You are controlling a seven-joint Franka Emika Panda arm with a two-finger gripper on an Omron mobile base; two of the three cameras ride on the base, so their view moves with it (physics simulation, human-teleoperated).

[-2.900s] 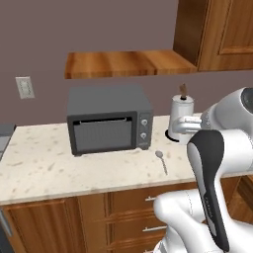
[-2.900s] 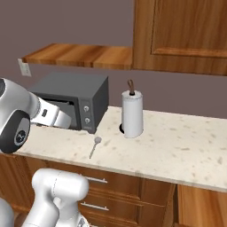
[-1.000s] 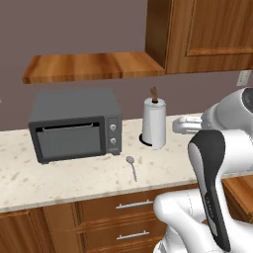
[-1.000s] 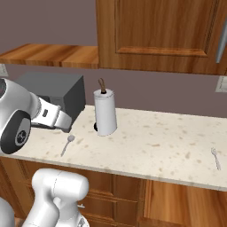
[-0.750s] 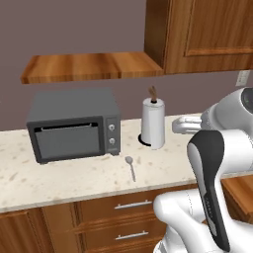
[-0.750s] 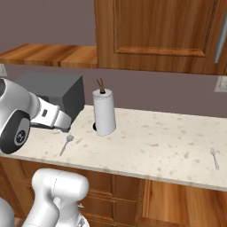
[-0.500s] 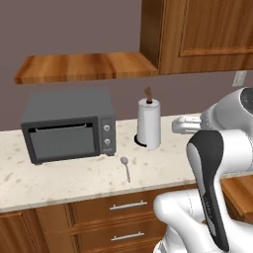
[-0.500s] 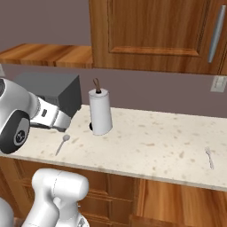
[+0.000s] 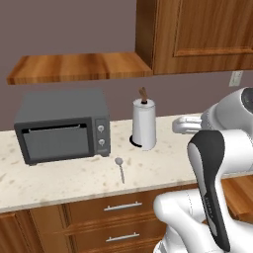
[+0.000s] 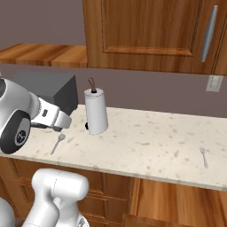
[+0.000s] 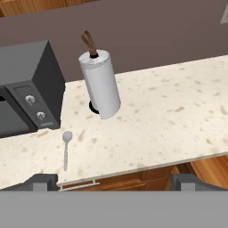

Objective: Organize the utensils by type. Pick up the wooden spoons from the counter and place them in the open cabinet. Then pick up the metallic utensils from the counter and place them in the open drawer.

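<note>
Just ahead of the open hand [image 11: 114, 180], silver spoon [image 11: 66, 147] lies on counter [image 11: 178, 120].

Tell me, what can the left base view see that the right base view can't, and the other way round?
The left base view has the front of the dark toaster oven, with its glass door and two knobs, plus drawer fronts with silver bar handles beneath the counter. The right base view takes in a long bare stretch of counter to the right, with a second small utensil lying far along it. Both share the paper towel roll, the small silver spoon near the oven, the wooden shelf and the upper cabinet.
</note>
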